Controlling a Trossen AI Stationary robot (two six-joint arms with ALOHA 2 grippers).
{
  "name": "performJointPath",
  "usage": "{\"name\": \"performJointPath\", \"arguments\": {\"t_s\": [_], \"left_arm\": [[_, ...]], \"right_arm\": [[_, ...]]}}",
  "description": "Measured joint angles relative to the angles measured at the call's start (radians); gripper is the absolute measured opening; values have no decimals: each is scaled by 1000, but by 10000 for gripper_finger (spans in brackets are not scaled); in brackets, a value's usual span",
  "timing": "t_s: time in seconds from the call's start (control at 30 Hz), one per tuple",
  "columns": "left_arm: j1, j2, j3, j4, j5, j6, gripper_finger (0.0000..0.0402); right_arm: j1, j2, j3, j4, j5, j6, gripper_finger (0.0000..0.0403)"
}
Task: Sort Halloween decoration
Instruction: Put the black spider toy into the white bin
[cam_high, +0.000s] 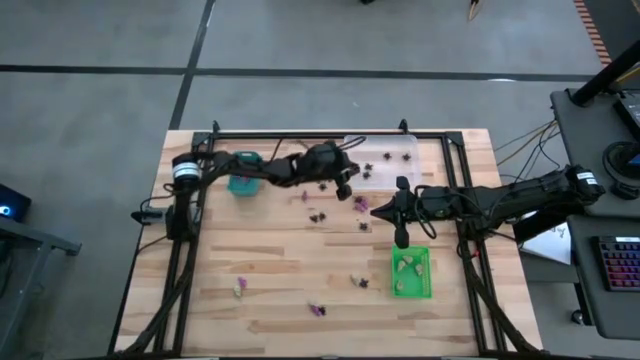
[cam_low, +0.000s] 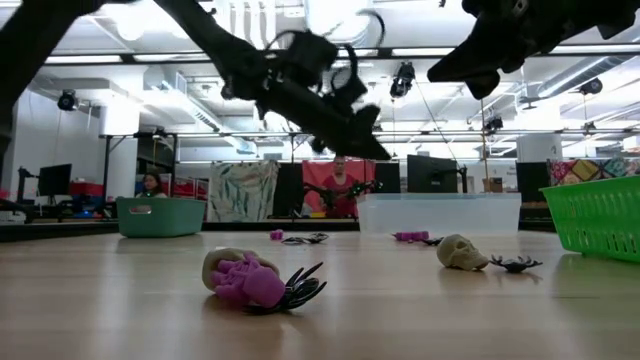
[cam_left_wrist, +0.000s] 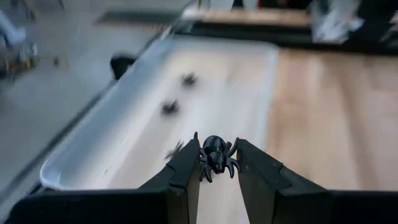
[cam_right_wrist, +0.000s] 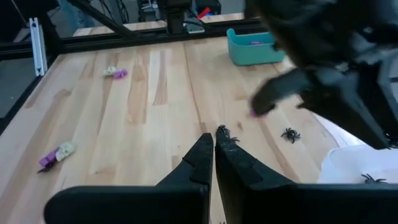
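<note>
Closest to the low camera, a small heap of trinkets (cam_low: 258, 280) lies on the wooden table (cam_high: 280, 270): a purple piece against a cream one, with a black spider's legs splayed beside them. Across that table reach both dark arms, the largest things in view. From the left side, the left arm stretches past the teal tray (cam_high: 244, 178) toward the clear tray (cam_high: 385, 160) at the far edge; the left gripper (cam_left_wrist: 217, 163) hangs over that tray's near end with its fingers pinched on a black spider (cam_left_wrist: 216, 154), and a few other black spiders (cam_left_wrist: 169, 107) lie inside the tray. From the right side comes the right arm, its right gripper (cam_right_wrist: 214, 148) raised above the middle of the table with its fingers pressed together and nothing between them. Just in front of it sits the bright green tray (cam_high: 411, 272), holding several cream-green pieces. Loose Halloween decoration (cam_high: 318, 214) is scattered over the bare wood: black and purple bits between the two grippers, a cream skull (cam_low: 461, 252) and a black spider near the green tray, and purple-and-cream pairs (cam_right_wrist: 57, 154) toward the near edge. Far behind the table, in the room, people sit at desks.
</note>
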Motion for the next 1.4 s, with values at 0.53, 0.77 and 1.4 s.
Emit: {"name": "performJointPath", "arguments": {"t_s": [0.53,0.77,1.4], "left_arm": [[59,243,436,-370,8,-54,68],[72,309,530,-428,4,-40,68],[84,318,536,-432,-1,-80,154]], "right_arm": [[0,13,0,-42,1,-2,9],[0,13,0,-50,1,-2,9],[0,13,0,-50,0,6,9]]}}
